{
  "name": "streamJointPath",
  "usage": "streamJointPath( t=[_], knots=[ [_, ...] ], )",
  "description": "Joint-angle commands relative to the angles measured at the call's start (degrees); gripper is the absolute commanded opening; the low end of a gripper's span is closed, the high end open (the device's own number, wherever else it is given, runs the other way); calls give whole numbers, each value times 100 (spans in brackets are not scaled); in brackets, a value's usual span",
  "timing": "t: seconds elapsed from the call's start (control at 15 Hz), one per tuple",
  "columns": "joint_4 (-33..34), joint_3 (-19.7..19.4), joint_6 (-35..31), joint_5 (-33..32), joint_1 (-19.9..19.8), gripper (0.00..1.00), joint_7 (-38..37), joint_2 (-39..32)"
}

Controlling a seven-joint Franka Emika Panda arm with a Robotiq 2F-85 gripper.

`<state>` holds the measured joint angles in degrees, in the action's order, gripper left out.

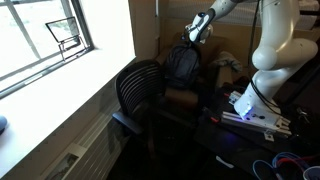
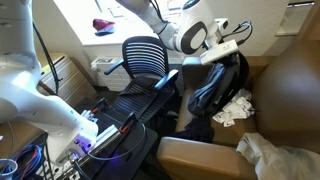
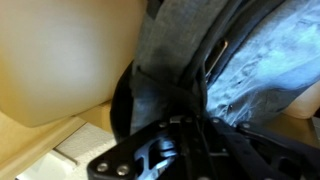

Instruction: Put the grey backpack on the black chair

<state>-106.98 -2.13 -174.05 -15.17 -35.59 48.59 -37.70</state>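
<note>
Holding end effector [image 2: 226, 50] closed around the top of the grey backpack [image 2: 220, 85], dangling it just beside the black chair [image 2: 146, 55], at the chair's 3 o'clock in both exterior views, crowding the wrist view with grey fabric

Arm [image 1: 272, 48]: glossy white shells, fat rounded joints, dark seams between links. Wrist [image 2: 190, 38] has a dark round end cap. Gripper [image 2: 232, 50]: black body, pale bracket. Wrist view: silvery disc [image 3: 152, 158] in black housing.
</note>
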Motion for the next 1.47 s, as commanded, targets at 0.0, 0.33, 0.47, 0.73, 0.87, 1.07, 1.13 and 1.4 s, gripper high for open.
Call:
streamJointPath(
  t=[0.0, 0.33, 0.47, 0.73, 0.87, 1.07, 1.13, 1.4],
  knots=[
    [-387, -938, -276, -514, 660, 2, -141, 960],
    [-398, -2426, -320, -1720, 1931, 2, -366, 1907],
    [-480, -2564, -432, -2123, 2172, 2, -238, 2384],
    [-523, -2613, -850, -2569, 2491, 2, -414, 3267],
    [-455, -2642, -1017, -2774, 2648, 2, -571, 3663],
    [-267, -2520, -1147, -3105, 2760, 2, -970, 4251],
    [-204, -2421, -1181, -3227, 2751, 2, -1121, 4447],
    [-1049, -1986, -1109, -2998, 3430, 2, -842, 5676]
  ],
)
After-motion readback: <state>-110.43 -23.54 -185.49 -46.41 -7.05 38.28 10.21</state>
